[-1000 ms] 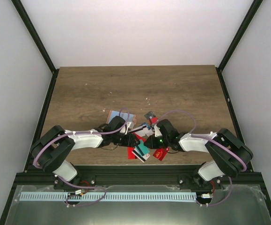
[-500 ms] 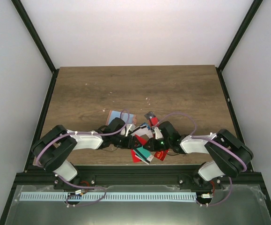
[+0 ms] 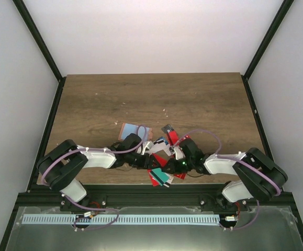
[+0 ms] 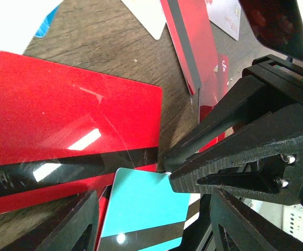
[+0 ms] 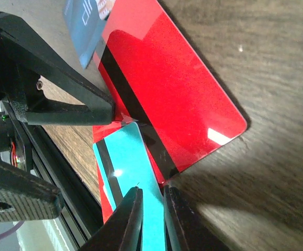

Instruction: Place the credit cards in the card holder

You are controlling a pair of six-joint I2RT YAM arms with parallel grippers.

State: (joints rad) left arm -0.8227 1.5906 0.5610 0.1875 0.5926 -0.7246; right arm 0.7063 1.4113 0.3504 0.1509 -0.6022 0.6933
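From above, the left gripper [image 3: 147, 158] and right gripper [image 3: 164, 166] are seen tip to tip among scattered credit cards [image 3: 168, 142] near the table's [image 3: 88, 104] front edge. The card holder [image 3: 131, 128] lies just beyond the left gripper.

At the left wrist, that gripper's jaws are spread either side of a teal card [image 4: 141, 201].

At the right wrist, the teal card is under the right gripper's fingertips, overlapping a red card [image 5: 177, 94].

So the credit cards [image 3: 159, 179] sit in an overlapping heap on the table [image 3: 209, 104], middle-ish, close to the front edge. The card holder [image 3: 130, 129] lies just behind that heap, off to its left.
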